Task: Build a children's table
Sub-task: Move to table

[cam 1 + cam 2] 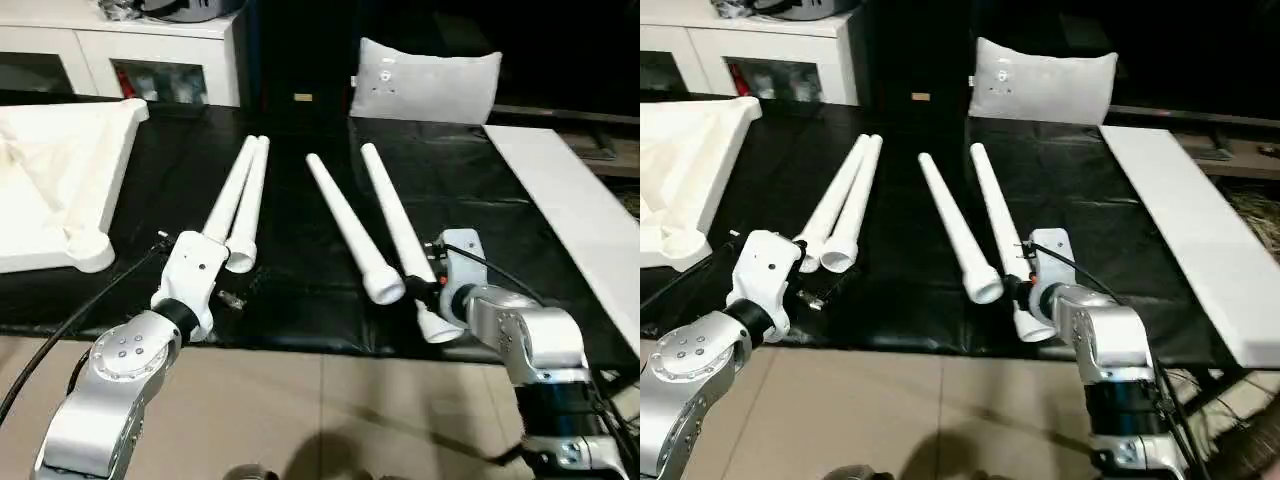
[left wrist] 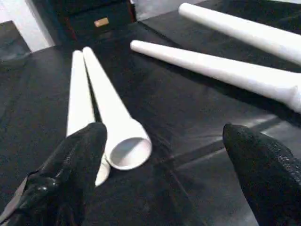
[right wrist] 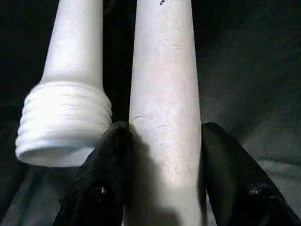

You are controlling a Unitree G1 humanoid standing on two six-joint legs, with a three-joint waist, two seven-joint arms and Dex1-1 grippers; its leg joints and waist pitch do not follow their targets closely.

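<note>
Right gripper (image 3: 162,176) pinches the rightmost leg (image 1: 397,228) near its wide threaded end; leg's long axis runs straight ahead from the fingers. Left gripper (image 2: 164,155) spread wide, empty, the left leg pair (image 2: 101,113) just ahead. Table top (image 1: 60,180) lies far left, nearer the left arm.

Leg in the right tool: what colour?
Plain white, no pattern. The leg shows best in the right wrist view, between the black fingers of the right tool.

The setting was a domestic living room, evidenced by a white cabinet with glass doors (image 1: 120,62) against the back wall, a light grey cushion (image 1: 425,82) propped behind a black mat (image 1: 300,190) spread as a work surface, and beige floor tiles (image 1: 330,410) underfoot.
</note>
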